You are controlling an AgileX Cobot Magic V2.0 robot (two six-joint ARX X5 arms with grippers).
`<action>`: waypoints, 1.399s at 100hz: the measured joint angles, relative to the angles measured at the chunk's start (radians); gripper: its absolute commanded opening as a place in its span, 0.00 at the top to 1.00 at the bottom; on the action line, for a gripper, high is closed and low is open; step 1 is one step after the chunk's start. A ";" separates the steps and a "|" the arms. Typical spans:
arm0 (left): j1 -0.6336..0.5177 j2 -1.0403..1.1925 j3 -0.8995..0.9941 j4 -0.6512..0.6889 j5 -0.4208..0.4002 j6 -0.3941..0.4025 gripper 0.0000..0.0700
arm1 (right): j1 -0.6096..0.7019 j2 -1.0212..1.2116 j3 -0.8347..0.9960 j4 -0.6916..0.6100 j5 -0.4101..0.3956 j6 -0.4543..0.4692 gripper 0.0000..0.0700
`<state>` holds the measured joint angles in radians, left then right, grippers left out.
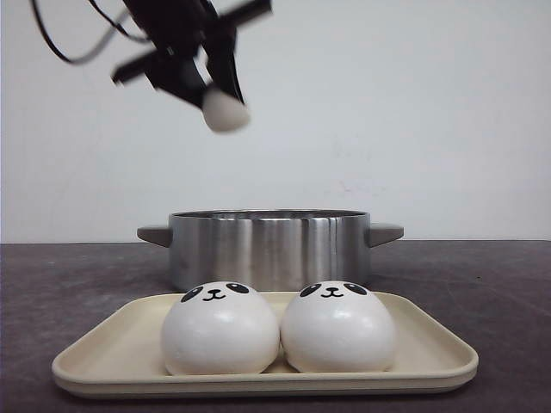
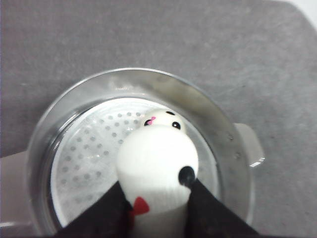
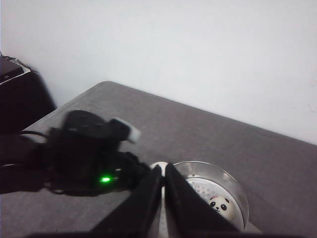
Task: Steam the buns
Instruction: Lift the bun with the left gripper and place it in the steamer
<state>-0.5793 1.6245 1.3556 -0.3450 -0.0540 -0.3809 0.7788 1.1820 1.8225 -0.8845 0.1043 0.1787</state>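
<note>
The dark grey felt-like tabletop runs back to a plain white wall. Toward its far edge, about midway across, stands a round stainless-steel pot with two stubby grey side handles; a perforated steamer plate lies inside it. Just in front of the pot, along the near edge, sits a flat cream-coloured rectangular tray with rounded corners.

Two round white panda-faced buns rest side by side on the tray, touching: the left tray bun and the right tray bun. A third panda bun lies face-up on the steamer plate inside the pot.

High above the pot, toward the tabletop's left side, the left claw pinches a fourth white bun between its black fingers; the left wrist view shows this held bun directly over the pot's opening, above the one already inside.

The right claw has its two dark fingers pressed nearly together, nothing between them.
</note>
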 measured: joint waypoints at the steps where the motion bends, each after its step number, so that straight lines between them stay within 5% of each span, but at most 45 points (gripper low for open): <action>1: 0.001 0.008 0.003 0.001 0.000 0.000 0.98 | 0.000 0.000 0.000 0.000 0.000 0.000 1.00; 41: 0.052 0.242 0.018 0.092 0.007 0.000 0.93 | 0.000 0.000 0.000 -0.027 0.000 0.000 1.00; 64: 0.059 0.291 0.018 0.105 0.027 -0.004 0.57 | 0.000 0.000 0.000 -0.051 0.000 0.000 1.00; 88: 0.058 0.291 0.019 0.137 0.029 -0.004 0.01 | 0.000 0.000 0.000 -0.051 0.000 0.000 1.00; 111: 0.055 0.291 0.033 0.134 0.031 -0.003 0.00 | 0.000 0.000 0.000 -0.064 0.001 0.000 1.00; 140: 0.050 0.229 0.125 -0.045 0.051 -0.003 0.00 | 0.000 -0.004 -0.063 -0.125 0.005 -0.015 1.00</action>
<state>-0.5289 1.8534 1.4803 -0.3897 -0.0025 -0.3836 0.7788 1.1778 1.7596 -1.0092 0.1093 0.1635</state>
